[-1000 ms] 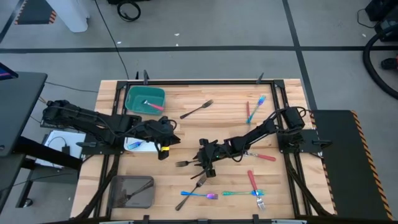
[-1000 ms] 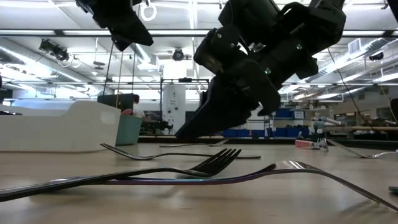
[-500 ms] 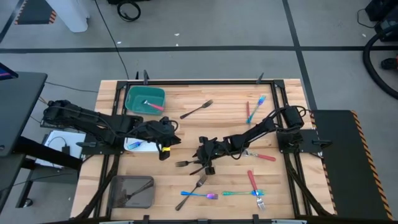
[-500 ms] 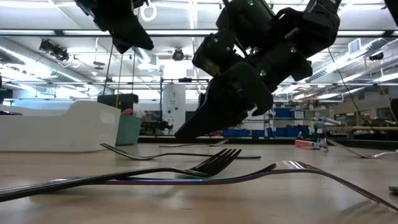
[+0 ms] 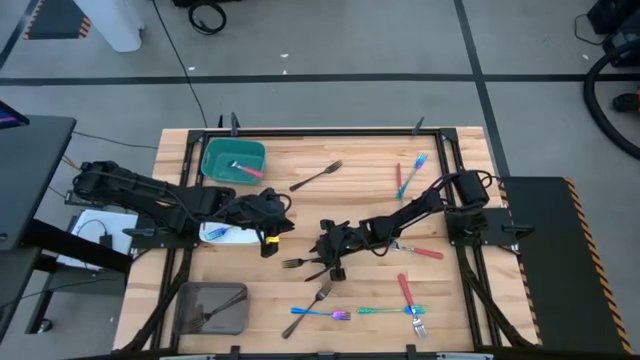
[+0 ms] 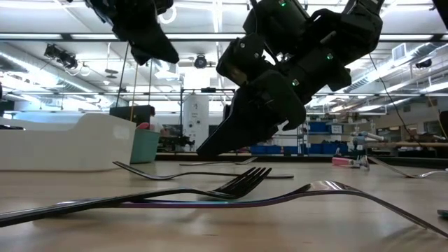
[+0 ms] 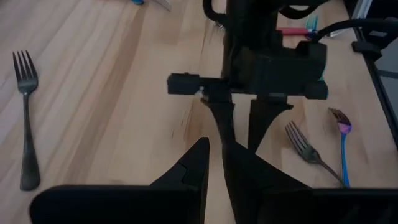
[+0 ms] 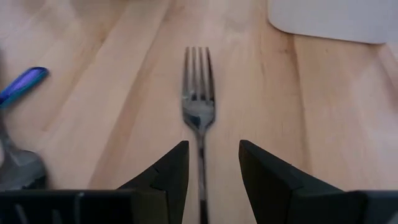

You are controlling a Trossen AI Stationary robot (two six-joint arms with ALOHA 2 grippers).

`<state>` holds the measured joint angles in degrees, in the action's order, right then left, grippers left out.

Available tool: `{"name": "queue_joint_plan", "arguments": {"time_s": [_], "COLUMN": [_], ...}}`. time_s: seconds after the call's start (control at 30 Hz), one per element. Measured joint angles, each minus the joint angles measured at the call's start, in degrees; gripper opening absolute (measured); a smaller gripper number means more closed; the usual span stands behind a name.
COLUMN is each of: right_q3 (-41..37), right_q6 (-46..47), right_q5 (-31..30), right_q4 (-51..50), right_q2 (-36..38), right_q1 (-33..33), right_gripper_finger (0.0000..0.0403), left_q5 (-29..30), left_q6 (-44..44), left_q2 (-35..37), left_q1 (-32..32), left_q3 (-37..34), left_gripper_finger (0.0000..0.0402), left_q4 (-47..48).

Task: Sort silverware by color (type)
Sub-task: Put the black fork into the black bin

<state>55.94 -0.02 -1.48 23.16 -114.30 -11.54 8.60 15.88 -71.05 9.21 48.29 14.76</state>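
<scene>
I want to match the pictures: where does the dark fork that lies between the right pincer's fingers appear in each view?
High view: dark fork, table centre, at the right pincer.
Low view: probably the fork lying under the pincer; not certain.
Left wrist view: hidden behind the right pincer; cannot tell.
Right wrist view: centre, tines pointing away, handle between the fingers.
Shared landmark: the right pincer itself.

Teal tray (image 5: 222,158), white tray (image 5: 222,236), grey tray (image 5: 192,310) on wooden table (image 5: 360,150).
</scene>
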Motion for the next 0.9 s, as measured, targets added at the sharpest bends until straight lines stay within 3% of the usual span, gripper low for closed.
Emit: {"name": "queue_joint_plan", "arguments": {"time_s": [0.7,0.9], "right_q3": [0.1,0.1], "right_q6": [1.0,5.0], "right_q5": [-1.4,-3.2], "right_q4": [2.7,2.1], "right_q2": [-4.4,-4.4], "right_q1": [0.1,0.6], "right_gripper_finger": [0.0147,0.0106], "left_q5": [-0.1,0.3], "left_q6": [-0.5,-2.8], "left_q2": [-0.5,-0.9], "left_q1": [0.0,0.0], "left_q3": [0.0,0.0], "left_gripper_finger": [0.0055,0.0055], "left_q4": [-1.1,-1.2]}}
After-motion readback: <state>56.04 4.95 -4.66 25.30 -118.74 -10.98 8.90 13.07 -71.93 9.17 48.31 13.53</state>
